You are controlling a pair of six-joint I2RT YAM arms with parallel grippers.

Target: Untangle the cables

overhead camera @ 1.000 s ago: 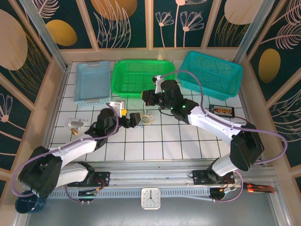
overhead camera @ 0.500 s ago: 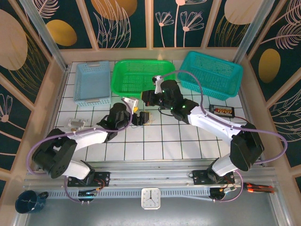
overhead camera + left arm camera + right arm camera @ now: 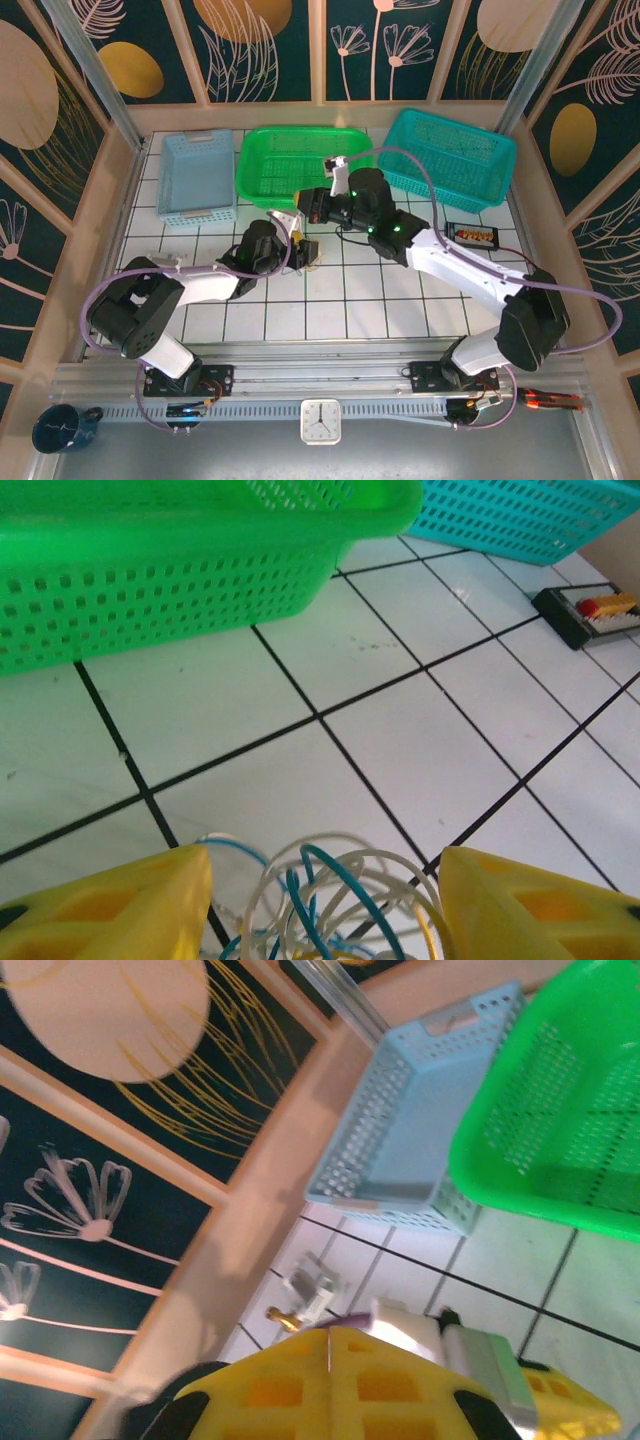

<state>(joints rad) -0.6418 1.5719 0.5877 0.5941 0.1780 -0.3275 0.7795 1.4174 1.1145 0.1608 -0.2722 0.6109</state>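
Both fingers of my left pincer (image 3: 322,885) have slid forward and narrowed to straddle the cables (image 3: 305,852), whose loops sit between them unpinched, so a grasp looks near; my right pincer (image 3: 328,1345) stays clenched, seemingly empty.

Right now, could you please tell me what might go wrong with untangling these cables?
The left gripper straddles the whole coil of cables, so closing may pinch several wires and tighten the tangle. The right gripper is shut, apparently empty, so a pull would probably drag the whole bundle.

No legible text or numbers
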